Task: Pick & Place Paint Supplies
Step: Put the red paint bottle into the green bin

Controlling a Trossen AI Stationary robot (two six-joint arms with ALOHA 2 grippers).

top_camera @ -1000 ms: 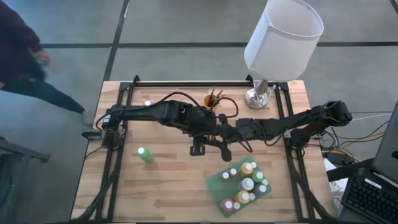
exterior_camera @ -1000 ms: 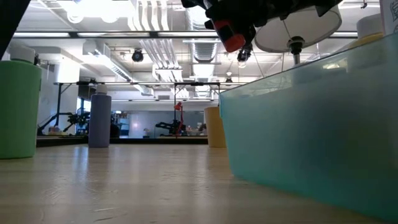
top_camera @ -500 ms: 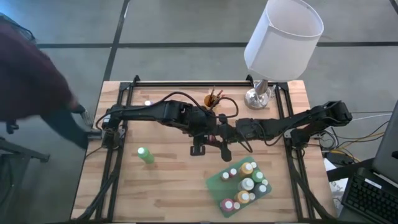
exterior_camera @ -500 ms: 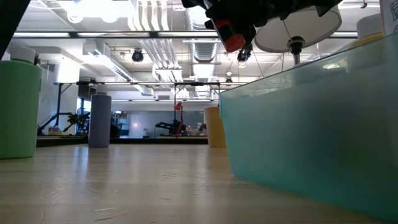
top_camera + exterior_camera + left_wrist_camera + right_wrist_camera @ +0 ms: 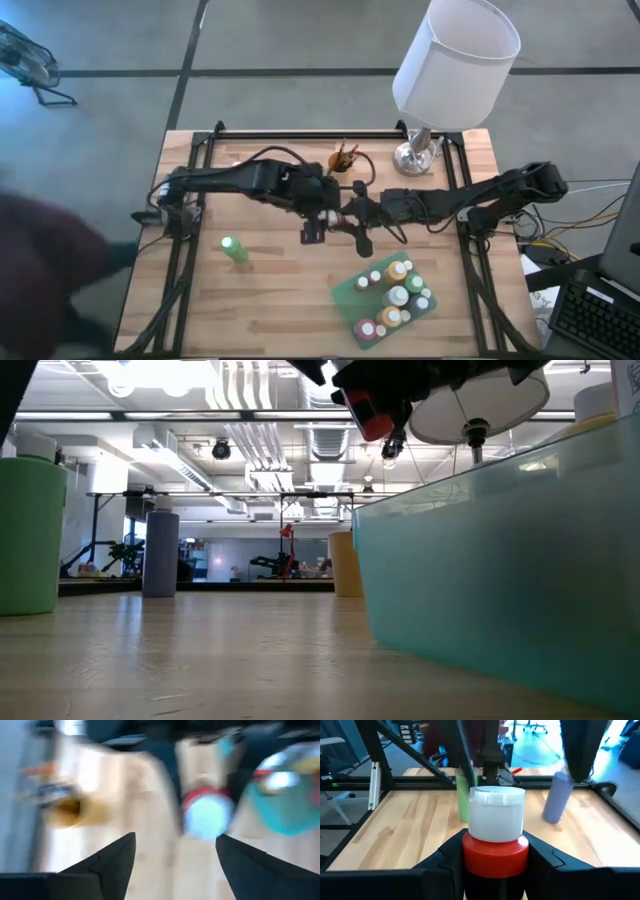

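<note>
We see the right gripper (image 5: 495,857) clamped on a white-capped red bottle (image 5: 496,837) above mid-table; the left gripper (image 5: 175,852) faces it, fingers spread — both arms stretched inward over the wooden table (image 5: 270,300); a green tray (image 5: 348,293) of bottles nearby.

The table (image 5: 270,300) is pale, matt wood planking inside a dark metal frame (image 5: 300,134). The red bottle (image 5: 495,854) and its white cap (image 5: 497,814) look like smooth plastic; the lamp base (image 5: 416,152) is shiny silver metal

Red bottle (image 5: 495,851) (white cap), green bottle (image 5: 234,249), teal tray (image 5: 347,297), lilac bottle (image 5: 556,797), seemingly.
</note>
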